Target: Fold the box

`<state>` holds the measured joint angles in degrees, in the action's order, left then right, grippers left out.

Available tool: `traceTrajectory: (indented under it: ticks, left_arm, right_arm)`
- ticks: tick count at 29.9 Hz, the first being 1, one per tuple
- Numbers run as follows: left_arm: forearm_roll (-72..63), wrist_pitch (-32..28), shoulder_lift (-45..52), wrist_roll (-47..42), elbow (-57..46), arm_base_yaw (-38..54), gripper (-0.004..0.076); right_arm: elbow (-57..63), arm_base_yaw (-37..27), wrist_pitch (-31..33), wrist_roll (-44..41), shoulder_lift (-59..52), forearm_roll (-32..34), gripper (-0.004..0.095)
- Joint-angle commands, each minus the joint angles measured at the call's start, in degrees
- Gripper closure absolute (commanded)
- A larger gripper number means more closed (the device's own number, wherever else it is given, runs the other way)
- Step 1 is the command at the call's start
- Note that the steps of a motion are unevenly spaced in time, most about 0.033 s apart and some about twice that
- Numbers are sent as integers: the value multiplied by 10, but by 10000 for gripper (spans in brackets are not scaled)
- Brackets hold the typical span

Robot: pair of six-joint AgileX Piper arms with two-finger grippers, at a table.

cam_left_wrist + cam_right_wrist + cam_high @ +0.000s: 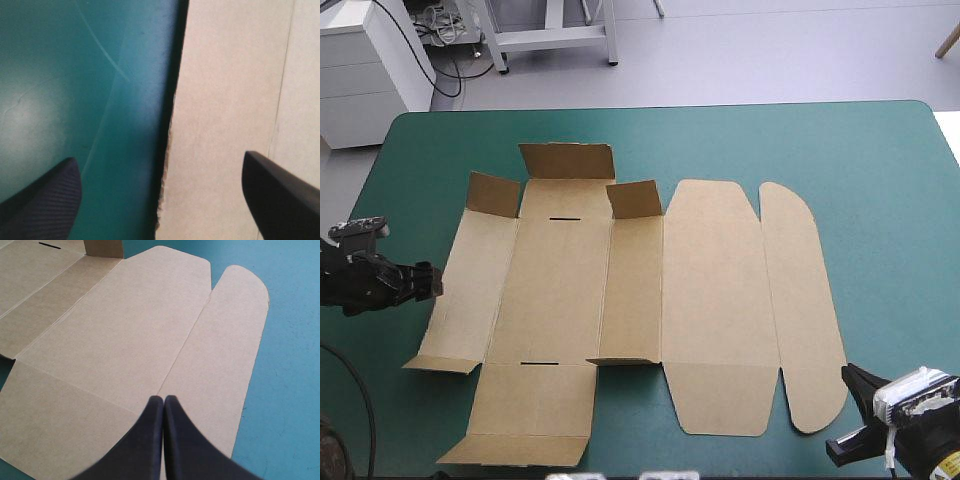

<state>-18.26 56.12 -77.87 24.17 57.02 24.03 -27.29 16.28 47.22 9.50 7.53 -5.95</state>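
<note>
- Right gripper (pixel 850 378), its black fingers pressed together into one point, hovers at the table's near right corner, aimed over the board's rounded right end.
- Teal-green table cover (pixel 880 200) shows on every side of the board.
- Brown box (pixel 700 300) lies unfolded at mid-table, with three short far flaps tilted up and the wide right panels flat.
- Left gripper (pixel 433 281), fingers spread wide, straddles the box's left edge.

Likely a robotics lab or workshop: a worktable (pixel 880 200) under a teal-green cover, a white drawer cabinet (pixel 365 70) beside it, and a grey metal frame (pixel 555 35) and loose cables (pixel 445 30) on the grey floor (pixel 770 50).
</note>
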Motion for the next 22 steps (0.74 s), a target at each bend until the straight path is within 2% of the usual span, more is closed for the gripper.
traceTrajectory:
  ticks: [1, 5, 8, 15, 22]
  left_arm:
    - [-86, -1, -6, 52, 19, 46, 104]
    - [-103, 15, -35, 68, 21, 69, 104]
    - [-111, 49, -70, 94, 31, 69, 104]
    - [-132, 98, -123, 99, 53, 69, 104]
    - [-152, 137, -152, 144, 53, 37, 108]
  right_arm:
    - [-10, -4, -40, 8, -14, -5, 928]
    - [-10, -4, -40, 12, -42, -5, 928]
    - [-10, -4, -40, 20, -59, -9, 928]
    - [-9, -4, -40, 34, -68, -19, 928]
    - [-9, -4, -40, 34, -68, -19, 928]
